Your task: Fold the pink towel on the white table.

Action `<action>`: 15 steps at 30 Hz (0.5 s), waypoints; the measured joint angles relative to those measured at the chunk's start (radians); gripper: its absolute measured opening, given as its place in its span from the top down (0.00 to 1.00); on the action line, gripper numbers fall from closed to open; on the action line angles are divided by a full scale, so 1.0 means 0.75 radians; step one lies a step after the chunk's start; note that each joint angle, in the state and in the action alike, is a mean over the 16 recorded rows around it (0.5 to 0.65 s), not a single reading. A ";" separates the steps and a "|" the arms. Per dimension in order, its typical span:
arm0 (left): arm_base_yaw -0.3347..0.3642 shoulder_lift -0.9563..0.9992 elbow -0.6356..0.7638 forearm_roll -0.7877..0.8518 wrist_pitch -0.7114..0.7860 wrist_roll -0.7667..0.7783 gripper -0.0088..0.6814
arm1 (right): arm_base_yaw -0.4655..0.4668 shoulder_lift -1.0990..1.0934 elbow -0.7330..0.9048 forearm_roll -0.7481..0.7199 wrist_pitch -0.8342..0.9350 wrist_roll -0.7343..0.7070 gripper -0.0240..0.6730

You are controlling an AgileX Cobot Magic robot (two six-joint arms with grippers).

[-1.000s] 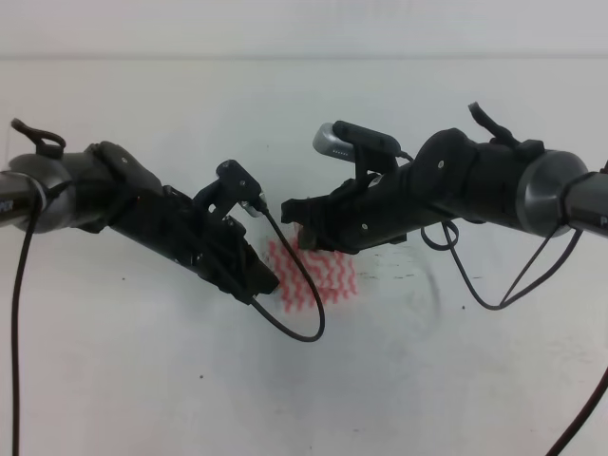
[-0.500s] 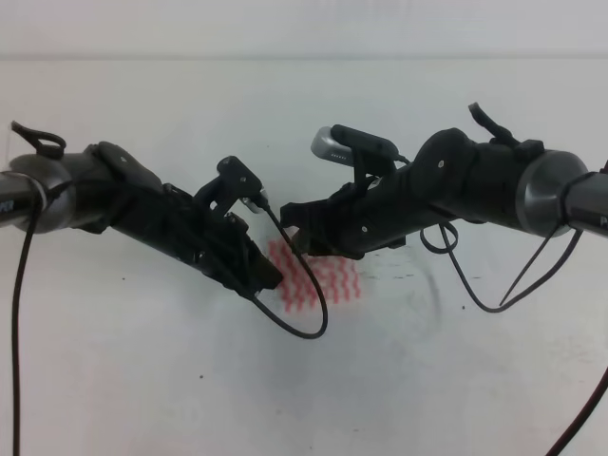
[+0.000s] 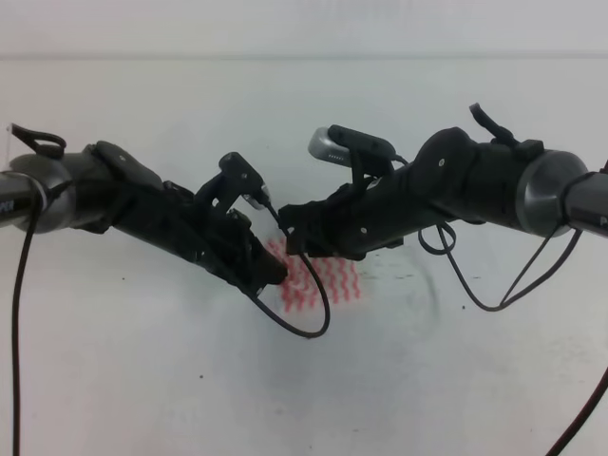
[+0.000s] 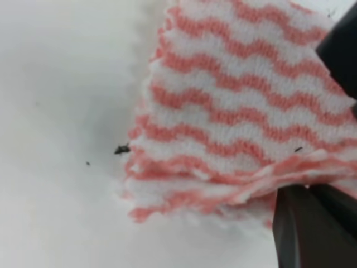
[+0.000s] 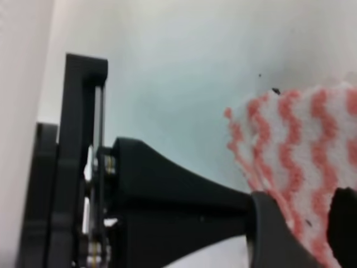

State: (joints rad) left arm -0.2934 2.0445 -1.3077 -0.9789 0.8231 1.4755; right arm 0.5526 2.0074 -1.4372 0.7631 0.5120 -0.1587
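One pink towel (image 3: pixel 318 278) lies near the middle of the white table (image 3: pixel 142 380), already folded into a small stack; the left wrist view shows several layered edges piled at its near corner. Two arms meet over it, one from each side.

The left gripper (image 3: pixel 269 275) reaches in from the left and its tip sits at the towel's left edge. In the left wrist view one dark finger (image 4: pixel 304 229) touches the underside of the layered corner, and another dark part shows at the upper right edge above the cloth, so the fingers appear to pinch the towel's corner.

The right gripper (image 3: pixel 290 233) comes in from the right, its tip over the towel's upper left part. In the right wrist view two dark fingers (image 5: pixel 268 223) sit on the striped cloth with a strip of it between them, apparently pinching it.

A few dark specks dot the table beside the towel.
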 joint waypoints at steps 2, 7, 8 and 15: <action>0.000 -0.001 0.000 -0.006 -0.003 0.005 0.99 | -0.003 -0.002 0.000 -0.014 0.013 -0.004 0.69; 0.000 -0.001 0.000 -0.009 -0.010 0.010 0.99 | -0.010 0.000 0.000 -0.056 0.046 0.000 0.76; 0.000 -0.001 0.000 -0.009 -0.011 0.010 0.99 | -0.010 0.000 0.000 -0.064 0.052 0.001 0.78; 0.000 0.001 0.000 -0.008 -0.017 0.011 0.99 | -0.012 0.008 0.000 -0.102 0.088 0.005 0.88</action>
State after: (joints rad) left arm -0.2934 2.0454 -1.3075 -0.9846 0.8102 1.4837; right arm 0.5437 2.0132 -1.4371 0.6868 0.5776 -0.1552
